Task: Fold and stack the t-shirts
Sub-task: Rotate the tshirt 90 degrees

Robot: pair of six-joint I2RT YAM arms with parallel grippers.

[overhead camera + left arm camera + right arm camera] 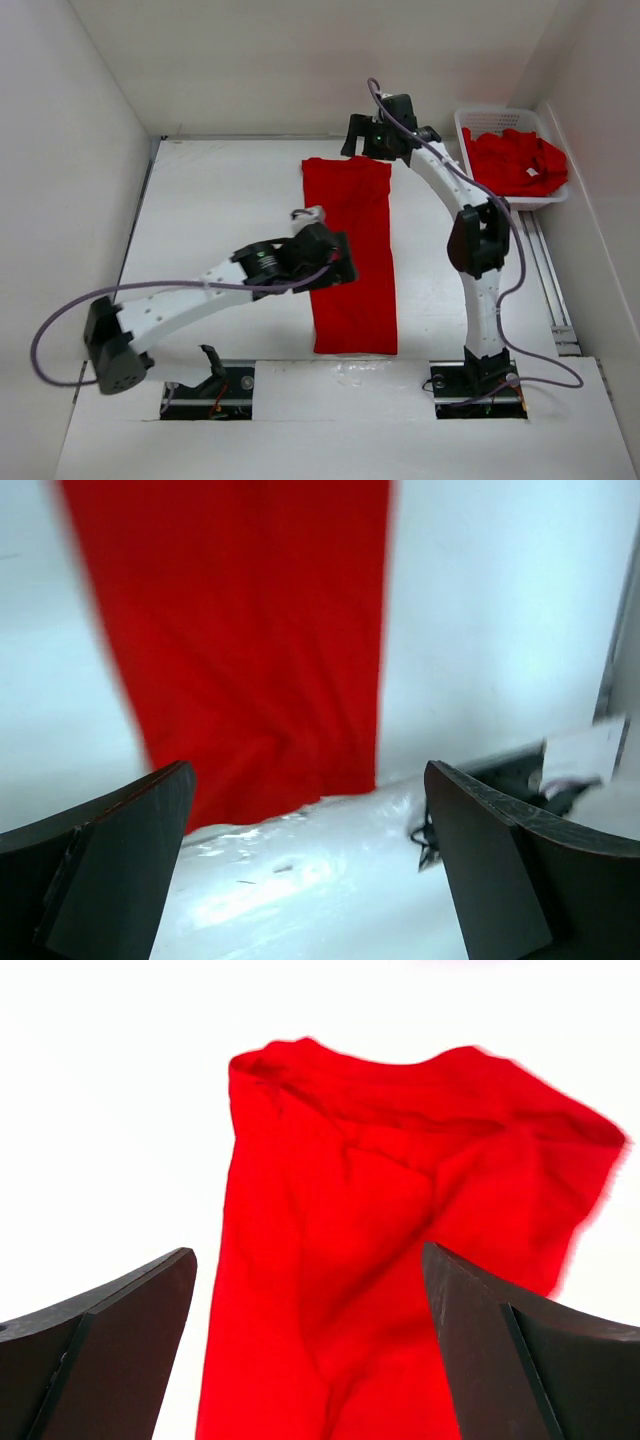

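Red cloth lay in a long, narrow strip down the middle of the white table (230,200): one t-shirt (352,225), flat, running from near my bases toward the far wall. More red t-shirts (515,160) sat heaped in a white basket (497,114) at the far right corner, well apart from the strip, with some cloth spilling over its right rim.

My left gripper (340,265) was over the strip's left edge, about halfway along. Its jaws stood wide apart and had hold of nothing. In its wrist camera the t-shirt (250,650) showed blurred between the dark fingers (120,850), with its near end above a crinkled clear patch on the table.

My right gripper (362,135) was at the strip's far end, jaws likewise spread full and empty. Its wrist camera looked along the t-shirt (380,1260), creased and bunched at one end. Neither gripper touched the cloth
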